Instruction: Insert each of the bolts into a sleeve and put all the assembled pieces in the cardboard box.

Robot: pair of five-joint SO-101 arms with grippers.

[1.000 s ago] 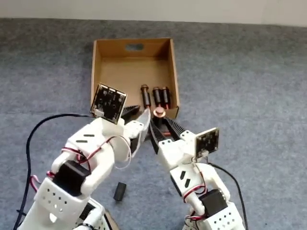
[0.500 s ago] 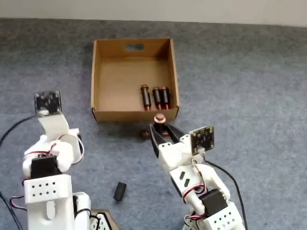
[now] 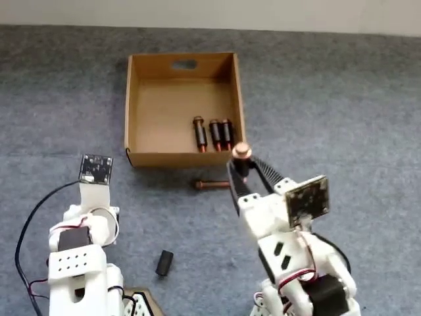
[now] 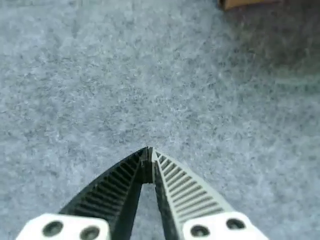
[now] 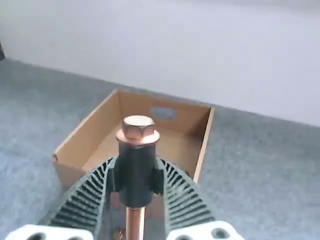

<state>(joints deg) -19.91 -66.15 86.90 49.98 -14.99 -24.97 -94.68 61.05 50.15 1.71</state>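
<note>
My right gripper [image 3: 242, 170] [image 5: 135, 172] is shut on a black sleeve [image 5: 134, 170] with a copper bolt [image 3: 241, 152] [image 5: 137, 129] through it, held upright just in front of the cardboard box's [image 3: 129, 99] [image 5: 204, 145] near right corner. Three assembled pieces [image 3: 214, 133] lie side by side inside the box against its near wall. A loose copper bolt [image 3: 210, 185] lies on the carpet in front of the box. One loose black sleeve [image 3: 164, 263] rests near the arm bases. My left gripper [image 4: 150, 156] is shut and empty over bare carpet, its arm [image 3: 82, 230] folded back at the left.
Grey carpet [image 3: 342, 118] covers the table on all sides of the box. A corner of the box [image 4: 240, 4] shows at the edge of the left wrist view. A cable [image 3: 33, 210] loops beside the left arm.
The left arm has pulled back from the box front to the left, uncovering the loose bolt. My right gripper has shifted right and risen with the sleeved bolt.
</note>
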